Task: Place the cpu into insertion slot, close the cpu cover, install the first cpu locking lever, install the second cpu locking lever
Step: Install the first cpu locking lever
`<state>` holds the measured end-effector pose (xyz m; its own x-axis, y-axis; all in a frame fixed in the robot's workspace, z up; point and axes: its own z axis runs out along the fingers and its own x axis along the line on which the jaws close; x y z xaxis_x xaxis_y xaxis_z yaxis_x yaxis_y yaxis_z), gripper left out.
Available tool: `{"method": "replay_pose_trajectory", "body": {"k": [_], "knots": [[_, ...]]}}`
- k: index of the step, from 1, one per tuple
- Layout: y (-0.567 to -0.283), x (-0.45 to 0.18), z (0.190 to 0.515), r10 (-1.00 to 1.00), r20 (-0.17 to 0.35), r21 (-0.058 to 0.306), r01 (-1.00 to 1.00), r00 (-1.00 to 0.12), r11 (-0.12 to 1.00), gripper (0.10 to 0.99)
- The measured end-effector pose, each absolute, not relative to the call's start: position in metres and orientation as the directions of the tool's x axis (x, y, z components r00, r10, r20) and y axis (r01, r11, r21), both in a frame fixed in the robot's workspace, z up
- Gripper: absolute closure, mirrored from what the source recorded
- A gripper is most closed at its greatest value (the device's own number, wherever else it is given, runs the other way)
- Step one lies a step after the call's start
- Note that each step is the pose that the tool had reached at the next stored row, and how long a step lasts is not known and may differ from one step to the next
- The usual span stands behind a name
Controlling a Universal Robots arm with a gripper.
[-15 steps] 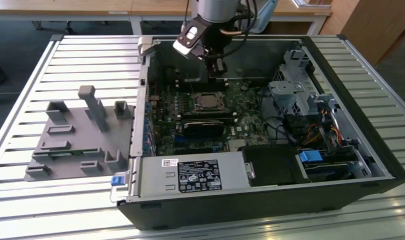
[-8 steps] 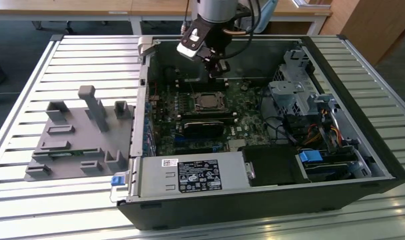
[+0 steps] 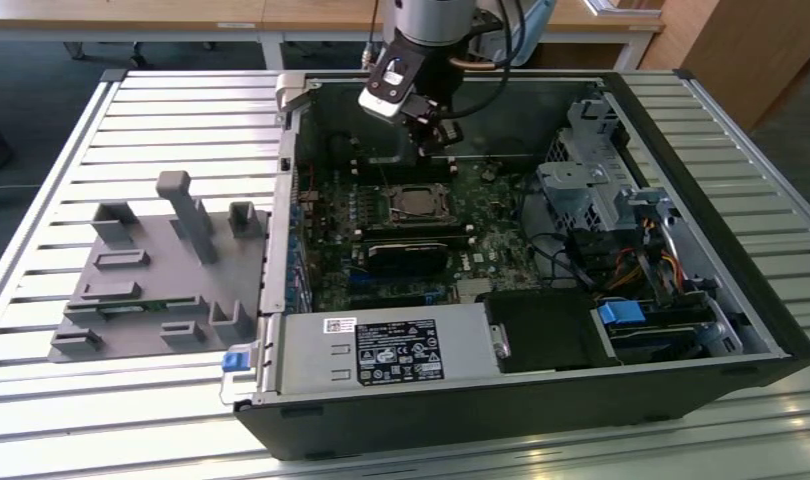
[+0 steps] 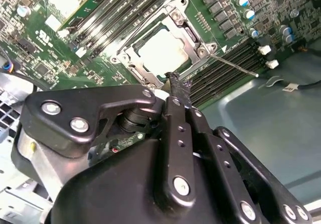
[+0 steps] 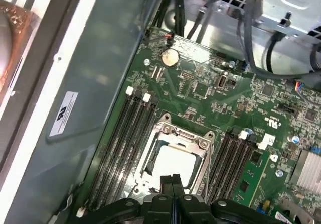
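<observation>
– Above the insertion slot (image 5: 149, 159), what hangs?
– Gripper (image 5: 172, 179), fingers (image 5: 167, 185) pressed together, empty; cpu (image 5: 175, 161) seated beneath the lowered cpu cover (image 5: 183, 136). Locking lever (image 4: 233, 65) beside the slot probably wants slow, steady, low contact.

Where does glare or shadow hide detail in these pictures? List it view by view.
Second wrist view: glare washes the cpu top out to white; first wrist view: the cpu glares likewise, and the case wall carries a pale sheen; exterior view: the motherboard lies in dim shade inside the case, while the slatted table is brightly lit.
</observation>
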<state>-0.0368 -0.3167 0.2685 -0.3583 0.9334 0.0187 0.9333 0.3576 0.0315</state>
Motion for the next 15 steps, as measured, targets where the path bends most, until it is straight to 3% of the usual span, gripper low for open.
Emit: {"method": "replay_pose_trajectory", "body": {"k": [15], "knots": [[-0.3166,-0.0369,0.2676,0.814,0.018,0.031,0.814,-0.581,0.581,0.98]]}}
